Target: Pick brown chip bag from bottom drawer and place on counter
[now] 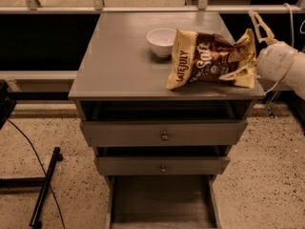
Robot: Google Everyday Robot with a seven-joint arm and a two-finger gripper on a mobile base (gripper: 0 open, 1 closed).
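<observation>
The brown chip bag (207, 58) lies on its side on the counter (121, 56), at the right front, next to the white bowl. My gripper (237, 46) comes in from the right edge on a white arm (281, 63). It is open. One tan finger (259, 25) points up and back, clear of the bag. The other finger (236, 74) lies along the bag's lower right edge. The bag's right end sits between them. The bottom drawer (162, 202) is pulled out below, and its grey floor shows nothing on it.
A white bowl (161, 41) stands on the counter just left of the bag. The two knobbed upper drawers (164, 135) are slightly pulled out. Black cables and a stand (45, 185) lie on the floor at the left. A railing runs behind the cabinet.
</observation>
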